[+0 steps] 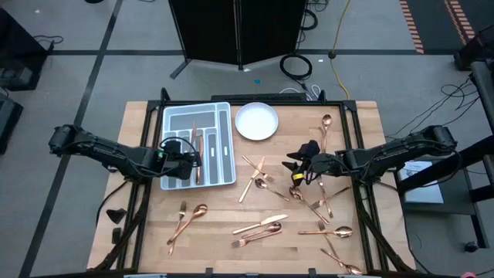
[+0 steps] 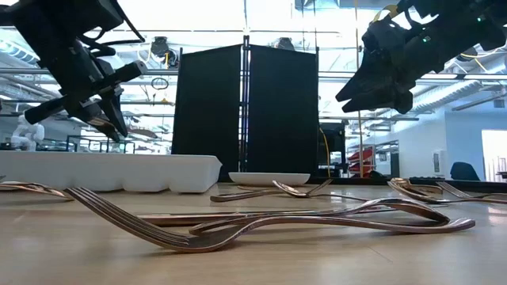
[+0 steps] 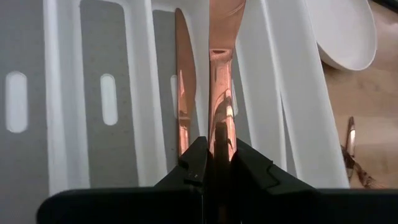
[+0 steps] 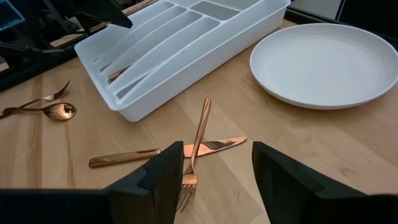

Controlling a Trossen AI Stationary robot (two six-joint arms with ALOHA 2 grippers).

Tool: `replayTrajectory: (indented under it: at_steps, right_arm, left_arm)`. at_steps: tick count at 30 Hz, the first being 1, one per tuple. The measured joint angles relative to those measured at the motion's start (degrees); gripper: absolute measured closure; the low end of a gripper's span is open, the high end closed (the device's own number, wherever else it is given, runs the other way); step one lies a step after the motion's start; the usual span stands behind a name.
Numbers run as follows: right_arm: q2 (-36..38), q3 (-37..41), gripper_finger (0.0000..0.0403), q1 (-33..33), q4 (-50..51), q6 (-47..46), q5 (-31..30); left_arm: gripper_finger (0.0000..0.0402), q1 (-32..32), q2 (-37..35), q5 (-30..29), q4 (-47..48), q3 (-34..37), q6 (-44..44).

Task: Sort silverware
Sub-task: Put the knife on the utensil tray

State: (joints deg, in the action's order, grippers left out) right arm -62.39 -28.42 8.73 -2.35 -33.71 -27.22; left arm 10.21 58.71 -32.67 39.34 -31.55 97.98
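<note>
The left arm reaches in from the worktop's left edge, its forearm low and nearly level, wrist over the near end of the tray (image 1: 197, 144). The left end effector (image 3: 214, 163) is clamped on a knife (image 3: 221, 93), which it holds above a tray compartment, lengthwise along the slot. A second knife (image 3: 182, 87) lies in the compartment just beside it.

The right arm stretches in from the right edge, elbow raised, wrist tipped downward. The right end effector (image 4: 214, 165) hangs above the worktop's middle with its fingers apart, holding nothing. Under it a fork (image 4: 196, 146) lies across a third knife (image 4: 165, 152). The plate (image 1: 256, 121) sits near the far edge, just beside the tray.

The remaining silverware (image 1: 328, 205) lies scattered over the near and right parts of the worktop (image 1: 147, 232), with one spoon (image 1: 326, 123) near the far right corner.
</note>
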Motion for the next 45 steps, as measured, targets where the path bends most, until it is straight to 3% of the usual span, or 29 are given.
replayTrajectory:
  at_steps: [5,22,28,45]
  right_arm:
    - [0.0,0.0,0.022,0.0,0.0,0.1,0.0]
    - [0.0,0.0,0.022,0.0,0.4,0.5,0.0]
    - [0.0,0.0,0.022,0.0,0.4,0.5,0.0]
    - [0.0,0.0,0.022,0.0,0.4,-0.1,0.1]
  left_arm:
    - [0.0357,1.9,0.8,-0.3,0.1,0.0,5.0]
    - [0.0357,1.9,1.9,-1.9,0.5,0.0,5.3]
    - [0.0357,1.9,5.5,1.6,-0.4,0.0,5.4]
    - [0.034,1.5,9.2,2.4,-1.5,0.0,5.2]
